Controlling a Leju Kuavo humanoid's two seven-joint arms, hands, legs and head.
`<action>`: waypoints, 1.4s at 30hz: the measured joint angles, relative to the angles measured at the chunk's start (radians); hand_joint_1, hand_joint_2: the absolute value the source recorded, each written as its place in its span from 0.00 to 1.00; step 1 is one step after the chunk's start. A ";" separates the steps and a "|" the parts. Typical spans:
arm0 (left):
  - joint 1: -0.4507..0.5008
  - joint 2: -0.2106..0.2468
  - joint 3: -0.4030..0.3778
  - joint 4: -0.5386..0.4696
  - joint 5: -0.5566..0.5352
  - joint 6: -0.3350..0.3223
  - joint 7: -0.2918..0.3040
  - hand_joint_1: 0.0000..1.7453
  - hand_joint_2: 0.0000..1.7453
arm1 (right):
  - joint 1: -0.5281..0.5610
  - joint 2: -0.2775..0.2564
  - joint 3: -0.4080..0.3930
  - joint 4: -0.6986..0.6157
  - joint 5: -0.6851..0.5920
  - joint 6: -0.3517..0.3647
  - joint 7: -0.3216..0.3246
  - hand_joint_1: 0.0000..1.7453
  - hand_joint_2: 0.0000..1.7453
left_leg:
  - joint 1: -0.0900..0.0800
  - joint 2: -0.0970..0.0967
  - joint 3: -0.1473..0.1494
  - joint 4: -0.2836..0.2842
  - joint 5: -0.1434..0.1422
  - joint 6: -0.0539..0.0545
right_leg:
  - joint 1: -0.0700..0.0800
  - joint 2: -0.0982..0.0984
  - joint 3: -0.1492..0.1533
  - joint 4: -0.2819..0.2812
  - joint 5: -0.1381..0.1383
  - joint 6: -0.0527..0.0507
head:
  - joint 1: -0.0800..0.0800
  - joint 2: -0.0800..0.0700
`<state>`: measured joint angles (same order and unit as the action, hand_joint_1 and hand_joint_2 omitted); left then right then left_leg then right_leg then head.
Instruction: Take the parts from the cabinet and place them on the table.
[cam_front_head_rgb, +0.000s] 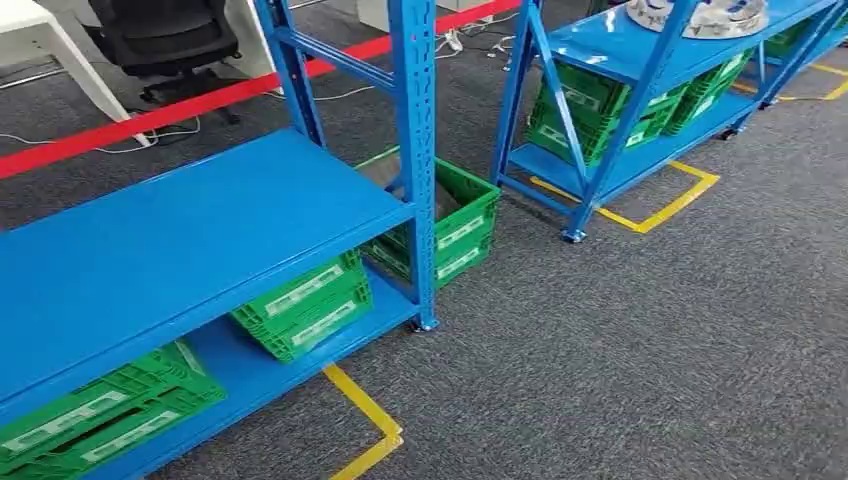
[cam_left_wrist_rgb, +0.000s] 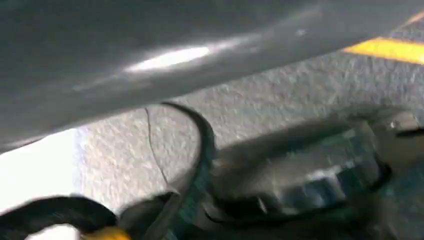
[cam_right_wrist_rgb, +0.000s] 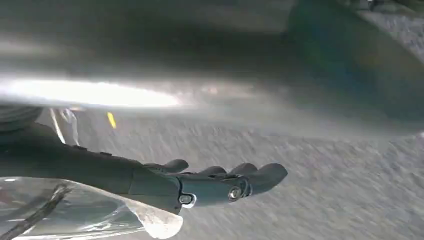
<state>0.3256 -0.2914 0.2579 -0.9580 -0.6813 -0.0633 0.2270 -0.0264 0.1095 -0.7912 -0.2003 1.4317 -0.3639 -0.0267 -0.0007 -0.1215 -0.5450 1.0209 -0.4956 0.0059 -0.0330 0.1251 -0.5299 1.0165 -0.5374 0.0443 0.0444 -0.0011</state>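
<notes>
Pale, ring-shaped parts (cam_front_head_rgb: 700, 15) lie on the top shelf of the far blue rack (cam_front_head_rgb: 610, 45), at the upper right of the head view. The near blue rack (cam_front_head_rgb: 180, 235) has a bare shelf board at the left. In the right wrist view my right hand (cam_right_wrist_rgb: 210, 182) hangs over grey carpet with its fingers stretched out and nothing between them. A sheet of clear plastic (cam_right_wrist_rgb: 100, 215) shows beside its wrist. The left wrist view is blurred; a dark shape (cam_left_wrist_rgb: 55, 215) at its edge may be my left hand, and its pose is unreadable.
Green folded crates (cam_front_head_rgb: 305, 305) sit on the near rack's bottom shelf, with more crates (cam_front_head_rgb: 600, 105) under the far rack. Yellow floor tape (cam_front_head_rgb: 375, 420) marks the rack bays. Grey carpet (cam_front_head_rgb: 640, 340) lies open between the racks. A red line (cam_front_head_rgb: 150, 115) and an office chair (cam_front_head_rgb: 165, 40) are behind.
</notes>
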 joint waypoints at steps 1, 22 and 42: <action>-0.004 -0.001 0.001 0.010 0.000 0.000 -0.003 0.00 0.00 | 0.001 0.000 0.000 0.000 0.001 0.002 0.000 0.00 0.00 | 0.004 -0.010 -0.007 -0.004 0.006 -0.006 | 0.004 -0.013 -0.002 0.010 0.001 -0.007 | -0.001 0.000; 0.184 0.045 -0.145 -0.296 0.209 -0.039 0.184 0.00 0.00 | -0.011 0.036 0.029 0.001 0.054 -0.023 0.024 0.00 0.00 | -0.004 0.125 0.009 -0.036 0.024 0.028 | 0.022 -0.132 -0.001 0.134 -0.126 -0.013 | -0.009 0.000; -0.082 0.031 0.025 0.184 0.088 0.100 -0.054 0.00 0.00 | -0.009 0.036 0.036 0.004 0.063 -0.021 0.024 0.00 0.00 | 0.005 0.115 -0.124 0.237 -0.059 -0.026 | 0.017 -0.194 0.014 0.001 -0.004 -0.052 | -0.020 0.000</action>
<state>0.2439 -0.2602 0.2827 -0.7743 -0.5932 0.0366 0.1728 -0.0356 0.1457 -0.7553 -0.1965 1.4950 -0.3845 -0.0027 0.0041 -0.0061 -0.6695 1.2582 -0.5544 -0.0201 -0.0162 -0.0691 -0.5155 1.0176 -0.5414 -0.0080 0.0240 -0.0011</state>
